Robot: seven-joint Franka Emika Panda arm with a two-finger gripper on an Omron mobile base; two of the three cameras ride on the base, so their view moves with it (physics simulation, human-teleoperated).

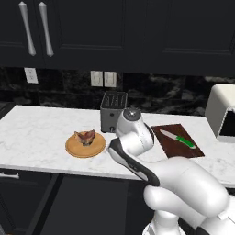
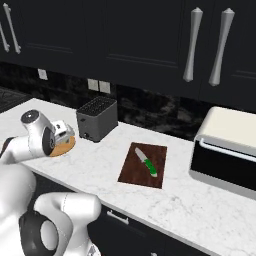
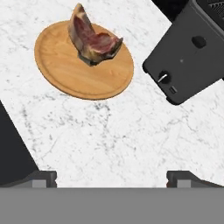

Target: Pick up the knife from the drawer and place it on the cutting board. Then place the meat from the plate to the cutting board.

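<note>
The gripper [image 3: 112,177] hangs above the bare marble counter [image 3: 131,131], its two dark fingertips [image 3: 43,177] standing far apart with nothing between them. In the hand view the plate [image 3: 65,74] lies ahead of the fingertips and a little toward the left one, well apart from both. The meat [image 3: 94,41] sits on the plate, on the half farther from the gripper, a reddish-brown chunk standing up on its edge. A stretch of open counter separates the fingertips from the plate's near rim.

Taking the toaster [image 1: 113,111] as the landmark: the plate [image 1: 73,147] lies on the counter just in front of it and to its left, with the meat [image 1: 86,137] on the plate's back part. The board [image 1: 176,146] lies on the counter to the toaster's right and somewhat nearer the front edge. The knife [image 1: 178,138] rests flat on the board, green handle toward the front right, pale blade pointing back toward the toaster's side. In the right base view the knife [image 2: 146,162] lies near the middle of the board [image 2: 132,172], and the arm's wrist covers much of the plate [image 2: 67,145] left of the toaster [image 2: 97,118].
</note>
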